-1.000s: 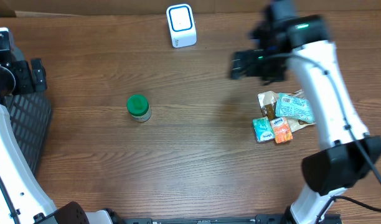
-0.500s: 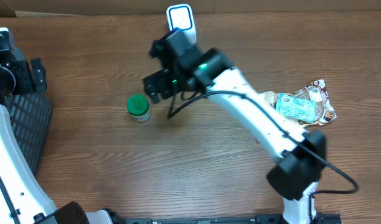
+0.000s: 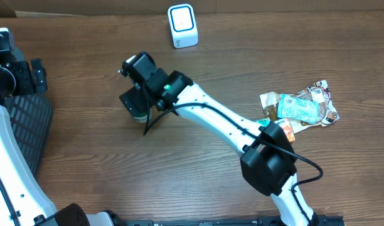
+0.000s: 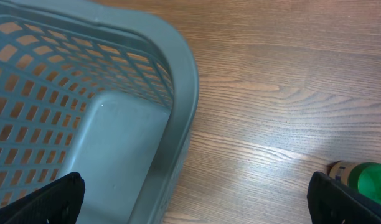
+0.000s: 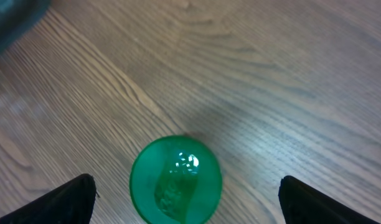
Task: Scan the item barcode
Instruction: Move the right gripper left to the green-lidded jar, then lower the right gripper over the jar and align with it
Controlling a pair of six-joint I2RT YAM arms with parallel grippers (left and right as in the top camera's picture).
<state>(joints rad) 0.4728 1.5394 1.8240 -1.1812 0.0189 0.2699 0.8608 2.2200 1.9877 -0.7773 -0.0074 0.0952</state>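
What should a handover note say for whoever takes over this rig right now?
Right gripper: open, poised directly above the green-lidded bottle, fingers on either side of it, not gripping.
Left gripper: open and holding nothing, parked over the table beside the grey basket at the left edge.
Things: the bottle stands upright left of centre. What looks like the white scanner sits at the far edge. A pile of snack packets lies on the right.
Done: approach to the bottle only. Nothing is held or at the scanner.
Left: probably lower, grip the bottle, carry it to the scanner and show its barcode.
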